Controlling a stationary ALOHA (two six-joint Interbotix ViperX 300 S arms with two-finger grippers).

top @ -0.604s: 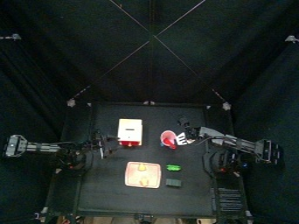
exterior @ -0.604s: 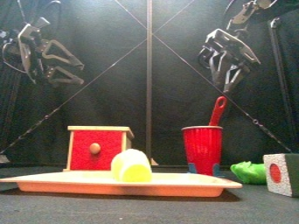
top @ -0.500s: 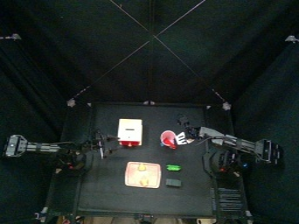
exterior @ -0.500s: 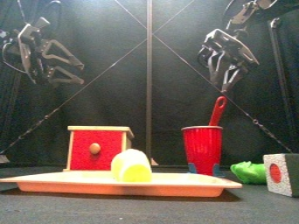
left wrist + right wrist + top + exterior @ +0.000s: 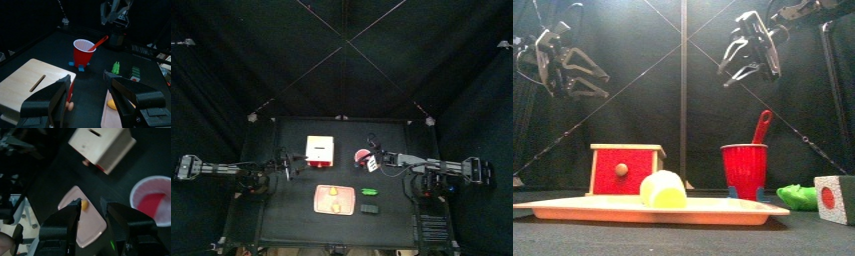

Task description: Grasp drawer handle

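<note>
**Both grippers hanging open, drawer untouched**

Drawer [image 5: 319, 150] is sitting left of table center, toward the back edge, red face w/ a round knob [image 5: 621, 169] pointing at the front edge. Nothing's touching it.

Red cup [image 5: 744, 170] is standing upright just right of the drawer w/ a red stick [image 5: 762, 125] leaning out of it.

Tan tray [image 5: 593, 210] near the front edge is carrying a yellow-green round thing [image 5: 664, 189].

Left gripper [image 5: 564, 62] is hovering high w/ jaws spread, gripping nothing. Right gripper [image 5: 751, 52] is hanging above the cup area, jaws apart too.
</note>
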